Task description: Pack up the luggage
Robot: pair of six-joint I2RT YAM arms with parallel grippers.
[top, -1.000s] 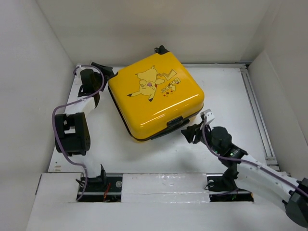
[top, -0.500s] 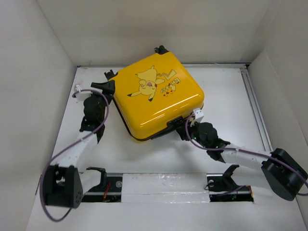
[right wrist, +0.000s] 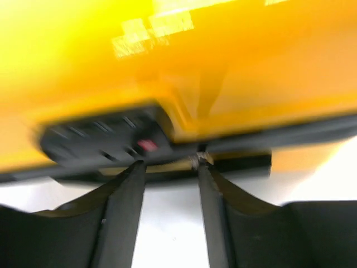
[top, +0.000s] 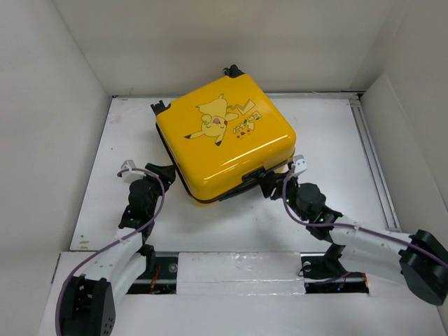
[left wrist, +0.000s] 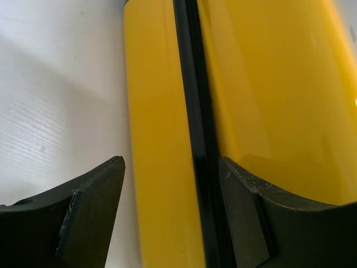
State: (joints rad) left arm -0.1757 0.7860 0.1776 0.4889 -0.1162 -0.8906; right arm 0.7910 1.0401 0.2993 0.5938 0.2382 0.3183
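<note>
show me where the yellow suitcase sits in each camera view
top external: the luggage lies closed in the middle, slightly above centre.
left wrist: the luggage's yellow side fills the middle and right.
right wrist: the luggage's blurred shell fills the upper half.
shared landmark: the black seam between the shell halves.

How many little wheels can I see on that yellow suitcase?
2 on the yellow suitcase: one wheel at its left corner, the other wheel at its far corner. More may be hidden underneath.
</note>
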